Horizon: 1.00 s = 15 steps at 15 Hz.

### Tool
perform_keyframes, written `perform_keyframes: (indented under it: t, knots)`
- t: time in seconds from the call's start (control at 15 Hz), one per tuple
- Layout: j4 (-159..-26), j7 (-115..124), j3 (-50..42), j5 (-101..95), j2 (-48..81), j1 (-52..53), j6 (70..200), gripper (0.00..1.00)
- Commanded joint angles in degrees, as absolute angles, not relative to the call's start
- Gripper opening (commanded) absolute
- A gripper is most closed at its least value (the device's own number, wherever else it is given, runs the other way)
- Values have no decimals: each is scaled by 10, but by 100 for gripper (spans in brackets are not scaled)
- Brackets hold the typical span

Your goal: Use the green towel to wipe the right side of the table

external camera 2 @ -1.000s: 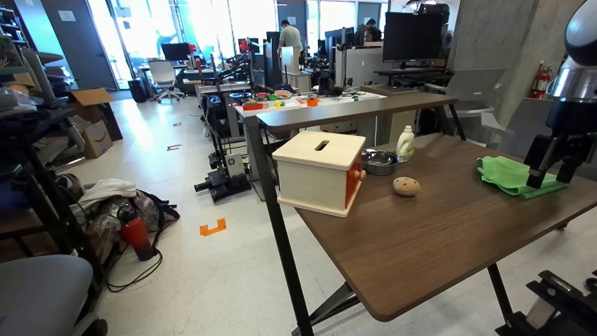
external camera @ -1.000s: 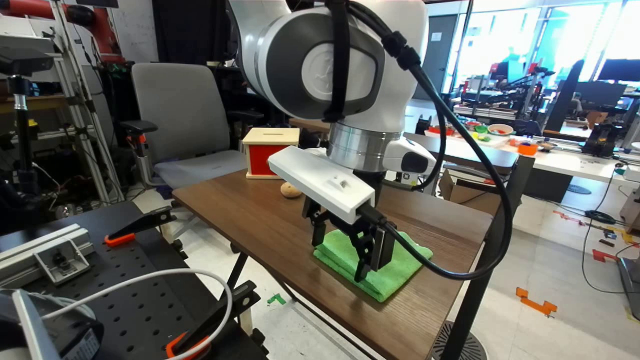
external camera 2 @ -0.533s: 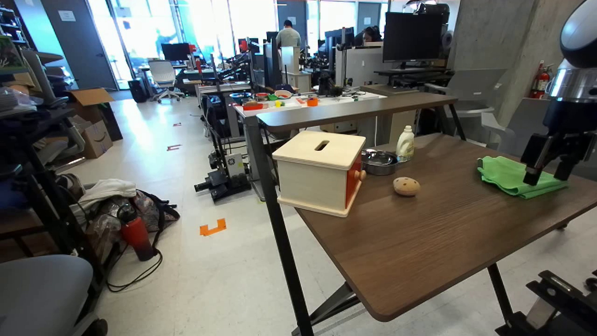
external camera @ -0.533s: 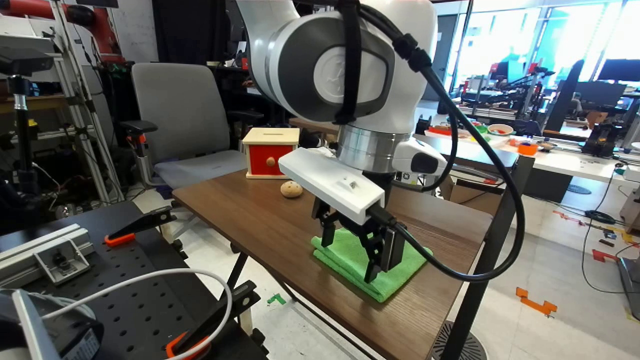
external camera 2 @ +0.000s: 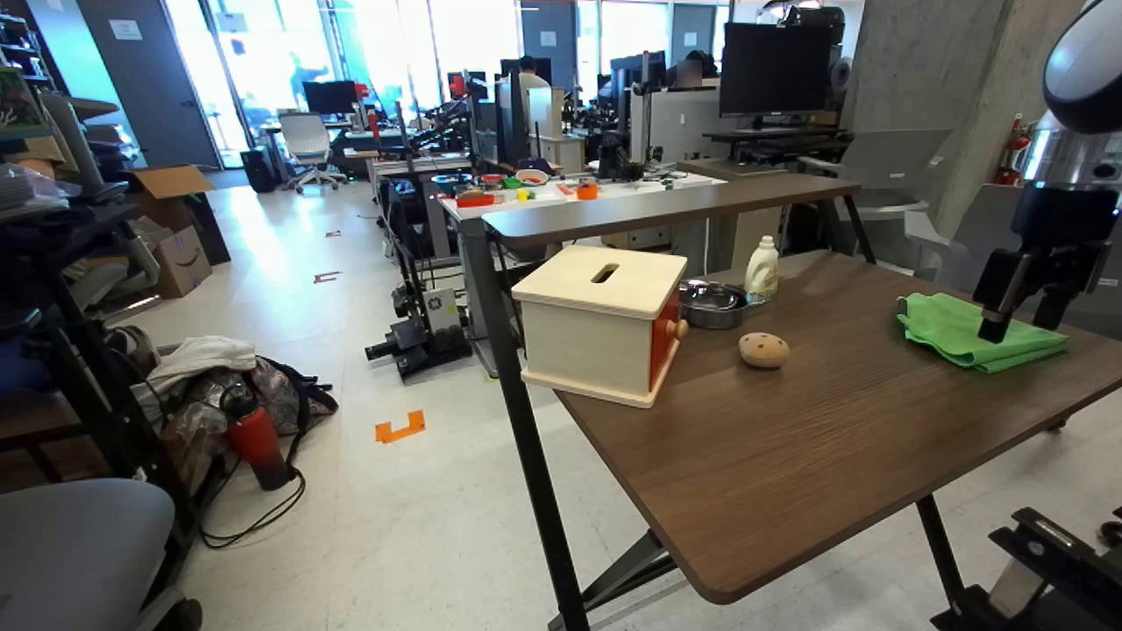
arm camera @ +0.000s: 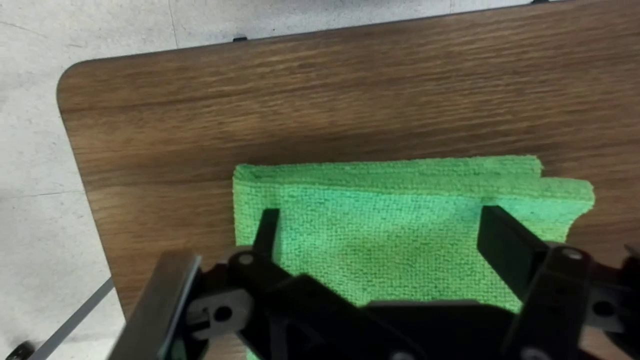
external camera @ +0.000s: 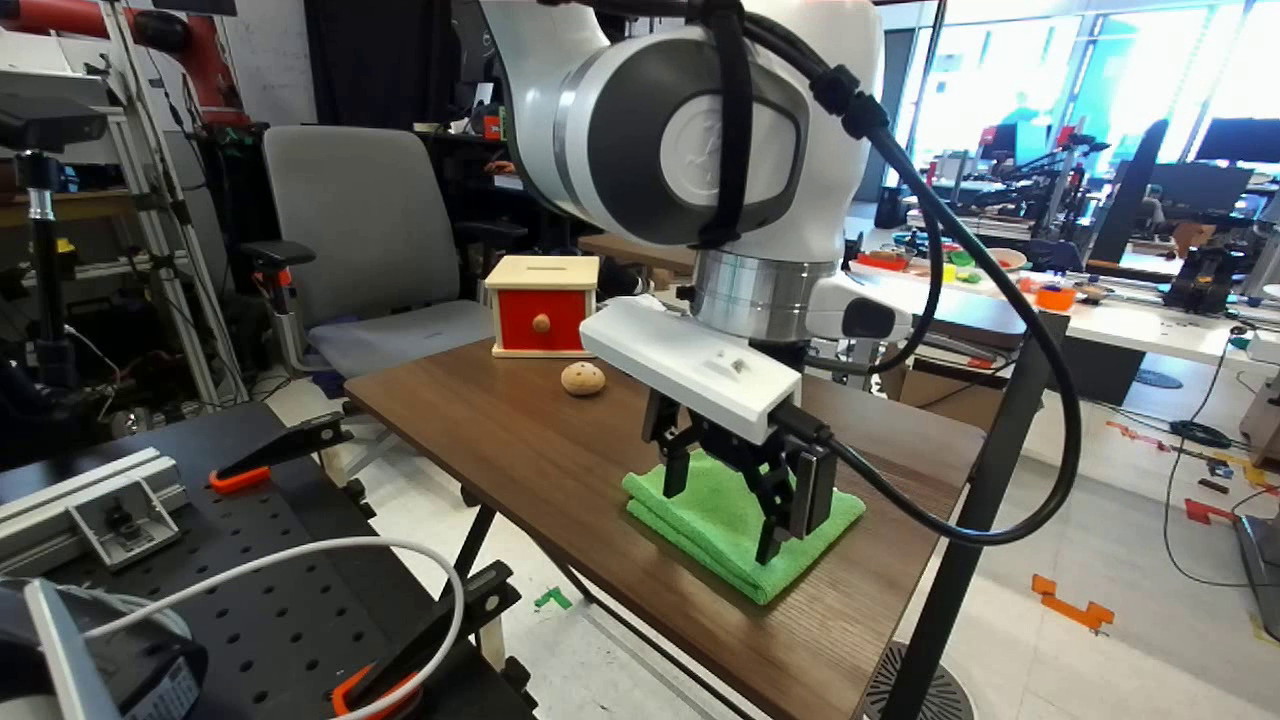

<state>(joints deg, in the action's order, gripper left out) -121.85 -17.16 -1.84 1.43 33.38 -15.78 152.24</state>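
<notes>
Worktop (external camera: 480, 410): folded green towel (arm camera: 380, 240) lies flat on it nr one end. Fingers (arm camera: 507, 250) spread wide over the towel, nothing pinched betw. them; can't tell if tips touch cloth. Step's prob. lining up the grasp, wiping not yet begun. Next move likely calls for: lower straight, pinch a thick fold, then drag along rt side.

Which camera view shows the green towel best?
The wrist view: the green towel looks largest there, its weave clear, though the end effector blocks part. Both exterior views show it smaller, folded on the table, partly hidden.
</notes>
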Motion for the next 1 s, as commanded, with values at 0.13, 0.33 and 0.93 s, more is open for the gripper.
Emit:
perform_keyframes:
  t: [0.13, 0.33, 0.93]
  knots:
    - [-1213, -163, -22, 2, 369, -149, 1609, 100]
    - [-1203, -161, -18, 2, 384, -153, 1646, 100]
    - [-1107, -139, -19, 6, 448, -154, 1633, 100]
